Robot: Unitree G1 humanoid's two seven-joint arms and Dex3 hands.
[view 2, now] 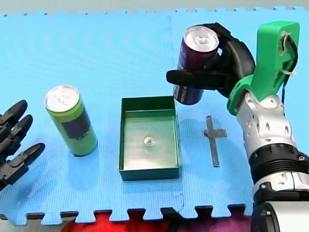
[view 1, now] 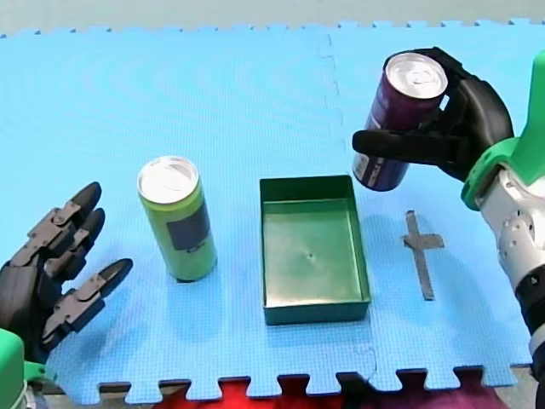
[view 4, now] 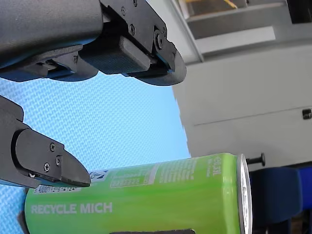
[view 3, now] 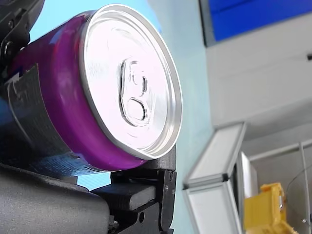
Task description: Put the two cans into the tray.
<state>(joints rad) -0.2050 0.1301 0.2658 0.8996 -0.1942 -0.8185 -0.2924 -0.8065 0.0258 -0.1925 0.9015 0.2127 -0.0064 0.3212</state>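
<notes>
First head view: purple can (view 1: 400,119) looks lifted clear of the blue foam mat (view 1: 213,102), tilted rather than upright; it hangs just beyond the far right corner of the green tray (view 1: 313,313)
Right hand: right hand (view 1: 447,128) is closed round the purple can's side; thumb across the front of the body, other fingers behind; grip looks solid to me
First wrist view: same purple can, pull-tab top facing the camera, black fingers under it; so that's the right hand's view
Green can: green can (view 1: 179,221) stands upright on the mat just left of the tray, not touching it; nobody has hold of it
Left hand: left hand (view 1: 60,273) sits at the front left of the mat, near the green can but apart from it; empty, fingers uncurled
Tray: nothing in it apart from a tiny mark mid-floor; looks roomy enough for both cans
Tape cross: grey tape cross (view 1: 421,251) on the mat right of the tray; no can on it
Step in hand: my guess is carrying the purple can over to the tray
Doing it well: bring the can over the tray's right half so the green one gets the left; straighten it so the base lands flat; go down inside the walls and let go only once it's seated; clipping the rim would probably shove the tray or tip the can
</notes>
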